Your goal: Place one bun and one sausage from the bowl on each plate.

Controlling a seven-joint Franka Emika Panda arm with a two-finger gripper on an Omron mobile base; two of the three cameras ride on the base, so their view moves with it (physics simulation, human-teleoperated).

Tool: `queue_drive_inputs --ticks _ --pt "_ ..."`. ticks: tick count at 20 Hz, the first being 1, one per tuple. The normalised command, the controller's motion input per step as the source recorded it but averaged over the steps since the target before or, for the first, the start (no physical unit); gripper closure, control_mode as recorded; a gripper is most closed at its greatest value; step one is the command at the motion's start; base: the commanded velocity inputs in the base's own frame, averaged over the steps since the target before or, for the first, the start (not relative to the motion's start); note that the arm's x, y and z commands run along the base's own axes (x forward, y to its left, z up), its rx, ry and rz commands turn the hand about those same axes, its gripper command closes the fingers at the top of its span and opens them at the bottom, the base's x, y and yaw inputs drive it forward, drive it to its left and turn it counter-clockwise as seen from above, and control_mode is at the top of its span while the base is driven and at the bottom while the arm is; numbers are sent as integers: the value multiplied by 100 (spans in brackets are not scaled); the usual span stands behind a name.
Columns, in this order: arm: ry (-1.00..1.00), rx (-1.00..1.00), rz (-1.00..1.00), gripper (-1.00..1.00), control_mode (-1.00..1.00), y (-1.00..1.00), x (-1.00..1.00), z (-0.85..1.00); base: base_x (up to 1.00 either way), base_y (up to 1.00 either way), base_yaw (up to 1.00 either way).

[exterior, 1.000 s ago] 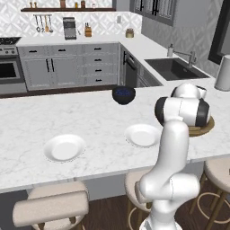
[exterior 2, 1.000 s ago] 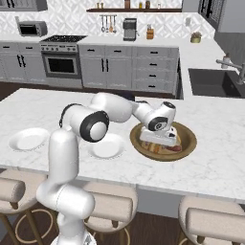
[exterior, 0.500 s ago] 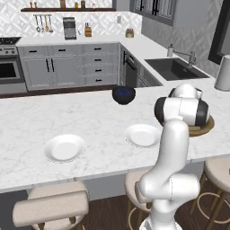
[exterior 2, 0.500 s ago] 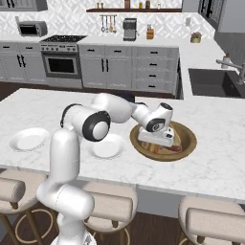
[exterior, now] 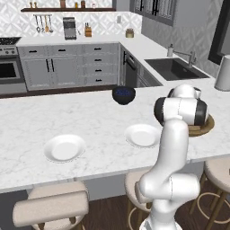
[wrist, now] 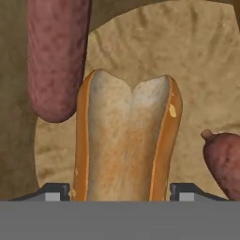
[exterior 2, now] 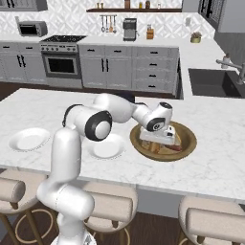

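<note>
Bun point(wrist: 125, 140) in the bowl point(exterior 2: 187, 143) between two sausages point(wrist: 56, 56) (plates point(exterior 2: 107, 146) left of it)

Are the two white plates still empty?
Yes, empty. Both plates show bare white tops; the bun and sausages lie in the bowl.

The arm reaches low, its hand point(wrist: 120, 192) with fingers spread.

Bowl point(exterior: 201, 129) mostly hidden behind arm in left base view, bowl contents under hand in right base view too small to tell, sausage point(wrist: 55, 56) cut off at hand view's top, second sausage point(wrist: 225, 161) cut at right edge, finger-to-bun point(wrist: 125, 140) contact undeterminable.
</note>
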Motion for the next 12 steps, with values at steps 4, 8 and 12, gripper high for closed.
queue_drive_inputs --ticks 4,8,12 --pt "-4 8 1 100 -100 0 -47 29 0 0 0" --pt "-1 1 2 100 -100 40 -68 72 0 0 0" --pt "0 0 2 100 -100 93 -60 58 0 0 0"
